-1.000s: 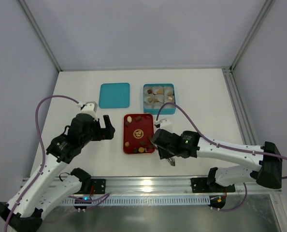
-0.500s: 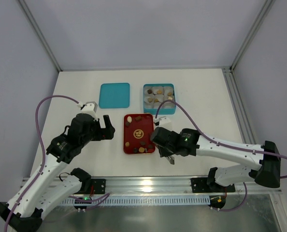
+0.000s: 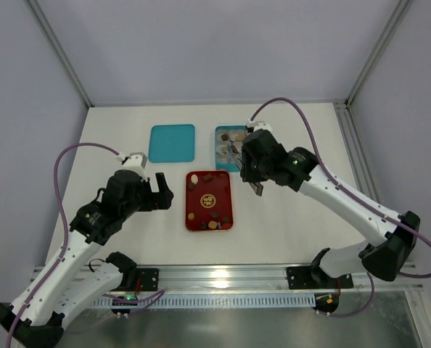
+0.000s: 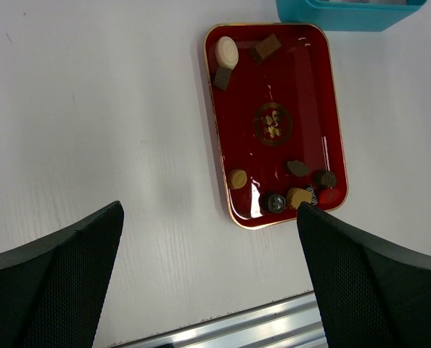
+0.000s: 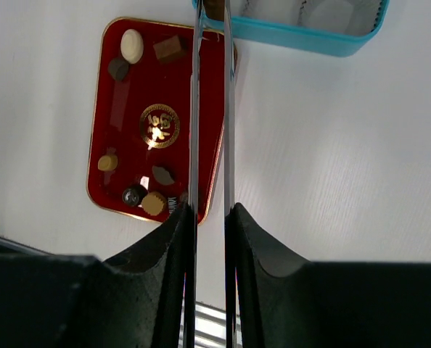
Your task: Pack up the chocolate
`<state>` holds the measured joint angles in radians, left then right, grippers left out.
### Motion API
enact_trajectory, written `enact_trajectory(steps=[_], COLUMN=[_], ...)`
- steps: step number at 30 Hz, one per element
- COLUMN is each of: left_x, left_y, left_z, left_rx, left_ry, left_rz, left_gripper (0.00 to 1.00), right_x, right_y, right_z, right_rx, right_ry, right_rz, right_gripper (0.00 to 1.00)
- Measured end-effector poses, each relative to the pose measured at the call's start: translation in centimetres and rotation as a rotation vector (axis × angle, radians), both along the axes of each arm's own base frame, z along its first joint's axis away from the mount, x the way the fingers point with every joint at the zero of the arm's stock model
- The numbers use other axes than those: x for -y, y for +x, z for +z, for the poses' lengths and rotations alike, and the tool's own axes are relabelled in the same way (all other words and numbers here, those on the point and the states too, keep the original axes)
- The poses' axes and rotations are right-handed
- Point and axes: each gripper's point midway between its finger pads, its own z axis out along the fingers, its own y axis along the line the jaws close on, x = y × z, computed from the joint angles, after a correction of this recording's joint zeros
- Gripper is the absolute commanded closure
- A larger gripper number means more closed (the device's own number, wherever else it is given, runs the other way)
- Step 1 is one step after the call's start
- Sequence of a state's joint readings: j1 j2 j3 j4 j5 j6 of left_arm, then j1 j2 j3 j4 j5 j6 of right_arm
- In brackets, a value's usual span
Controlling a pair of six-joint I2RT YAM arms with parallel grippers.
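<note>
The red tray (image 3: 201, 190) holds several small chocolate pieces, such as a cream oval (image 4: 226, 51), a brown square (image 4: 266, 47) and a light round one (image 4: 236, 178). It also shows in the right wrist view (image 5: 194, 109). My right gripper (image 3: 235, 150) hangs over the near part of the teal box (image 3: 220, 150). Its thin fingers (image 5: 194, 87) are shut on a dark brown chocolate piece (image 5: 214, 9) at the box's rim (image 5: 302, 36). My left gripper (image 3: 158, 191) is open and empty above bare table, left of the tray (image 4: 302, 87).
The box holds pale paper cups with chocolates (image 3: 236, 135). A teal lid (image 3: 172, 143) lies flat left of the box. The box's corner (image 4: 346, 16) shows beyond the tray. A metal rail (image 3: 223, 275) runs along the table's near edge.
My right arm has swung from the tray's near right corner back to the teal box, with a chocolate piece between its fingers. The left arm has not moved.
</note>
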<state>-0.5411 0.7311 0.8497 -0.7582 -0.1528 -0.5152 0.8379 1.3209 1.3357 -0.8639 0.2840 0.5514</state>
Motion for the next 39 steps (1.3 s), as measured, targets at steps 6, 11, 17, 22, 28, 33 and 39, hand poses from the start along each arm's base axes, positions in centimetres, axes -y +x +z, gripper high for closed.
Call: enact_trajectory(steps=[6, 11, 17, 22, 28, 33, 39], left_x=[0.1, 0.2, 0.2, 0.2, 0.2, 0.2, 0.2], left_y=[0.0, 0.0, 0.1, 0.1, 0.2, 0.2, 0.2], left_z=[0.1, 0.0, -0.1, -0.3, -0.5, -0.6, -0.6], left_rx=[0.001, -0.002, -0.006, -0.011, -0.019, -0.022, -0.022], left_ry=[-0.005, -0.003, 0.0, 0.003, 0.008, 0.01, 0.01], left_rz=[-0.005, -0.005, -0.005, -0.004, -0.004, -0.003, -0.003], left_gripper=[0.0, 0.0, 0.0, 0.0, 0.0, 0.0, 0.0], right_x=[-0.7, -1.2, -1.8, -2.2, -2.3, -2.2, -1.9], right_y=[5.4, 7.5, 7.9, 8.1, 8.1, 7.8, 7.6], right_z=[-0.1, -2.2, -4.5, -5.0, -5.5, -6.5, -7.3], right_rx=[-0.009, -0.056, -0.112, -0.125, -0.129, -0.147, -0.161], right_ry=[0.0, -0.018, -0.038, -0.029, -0.017, -0.021, -0.028], right_rz=[-0.005, 0.02, 0.056, 0.07, 0.08, 0.083, 0.082], right_gripper=[0.85, 0.85, 0.85, 0.85, 0.85, 0.85, 0.85])
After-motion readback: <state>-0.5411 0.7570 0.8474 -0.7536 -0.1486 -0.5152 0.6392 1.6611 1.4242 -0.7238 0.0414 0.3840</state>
